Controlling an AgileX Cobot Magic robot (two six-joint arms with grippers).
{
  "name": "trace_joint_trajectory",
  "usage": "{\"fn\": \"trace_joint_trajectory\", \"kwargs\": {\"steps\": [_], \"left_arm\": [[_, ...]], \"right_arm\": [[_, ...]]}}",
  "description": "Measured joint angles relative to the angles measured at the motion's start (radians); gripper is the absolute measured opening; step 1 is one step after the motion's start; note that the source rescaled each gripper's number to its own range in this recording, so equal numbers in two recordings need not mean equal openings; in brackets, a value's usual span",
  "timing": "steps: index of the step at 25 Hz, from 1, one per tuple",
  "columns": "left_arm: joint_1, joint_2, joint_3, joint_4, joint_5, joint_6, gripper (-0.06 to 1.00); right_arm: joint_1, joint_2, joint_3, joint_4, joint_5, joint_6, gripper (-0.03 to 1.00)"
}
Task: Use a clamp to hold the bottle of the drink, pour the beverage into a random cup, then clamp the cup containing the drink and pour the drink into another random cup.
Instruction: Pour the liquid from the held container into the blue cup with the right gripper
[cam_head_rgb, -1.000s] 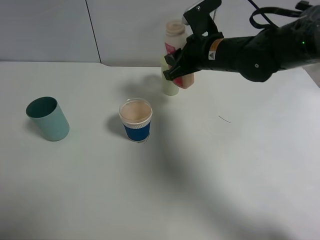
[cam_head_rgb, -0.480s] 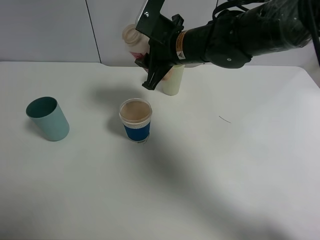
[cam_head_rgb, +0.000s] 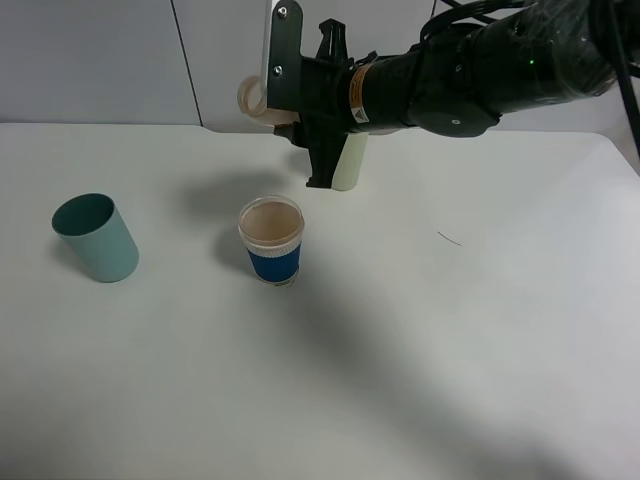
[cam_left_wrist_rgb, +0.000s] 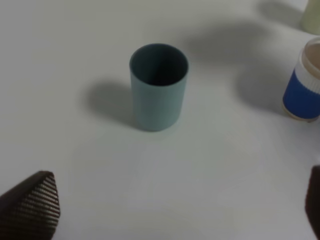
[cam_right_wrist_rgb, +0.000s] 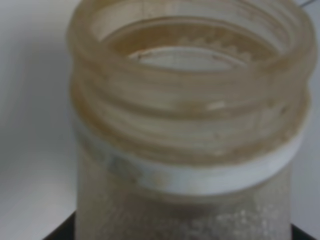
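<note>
My right gripper (cam_head_rgb: 300, 115) is shut on the drink bottle (cam_head_rgb: 249, 97) and holds it in the air, tipped on its side with the open mouth toward the left, above and behind the blue cup (cam_head_rgb: 271, 243). That cup has a white rim and holds a light brown drink. In the right wrist view the bottle (cam_right_wrist_rgb: 190, 115) fills the frame, with its cap off. A teal cup (cam_head_rgb: 97, 237) stands at the left, empty inside. My left gripper (cam_left_wrist_rgb: 172, 202) hangs open over the table, short of the teal cup (cam_left_wrist_rgb: 159, 86), with the blue cup (cam_left_wrist_rgb: 303, 85) off to one side.
A pale yellow cup (cam_head_rgb: 347, 162) stands behind the blue cup, partly hidden by my right arm, and its edge shows as a pale yellow cup (cam_left_wrist_rgb: 311, 16) in the left wrist view. A thin dark mark (cam_head_rgb: 450, 238) lies on the white table. A grey wall runs behind.
My right arm has swung the bottle to the left, away from the pale cup, and tipped it from upright onto its side. The cups have not moved.
</note>
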Motion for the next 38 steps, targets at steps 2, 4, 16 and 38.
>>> {"fn": "trace_joint_trajectory", "kwargs": {"steps": [2,4,16,38], "left_arm": [[0.000,0.000,0.000,0.000,0.000,0.000,1.00],[0.000,0.000,0.000,0.000,0.000,0.000,1.00],[0.000,0.000,0.000,0.000,0.000,0.000,1.00],[0.000,0.000,0.000,0.000,0.000,0.000,1.00]], "right_arm": [[0.000,0.000,0.000,0.001,0.000,-0.076,0.00],[0.000,0.000,0.000,0.001,0.000,-0.131,0.00],[-0.014,0.000,0.000,-0.044,0.007,-0.189,0.00],[-0.048,0.000,0.000,-0.239,0.006,-0.255,0.00]]}}
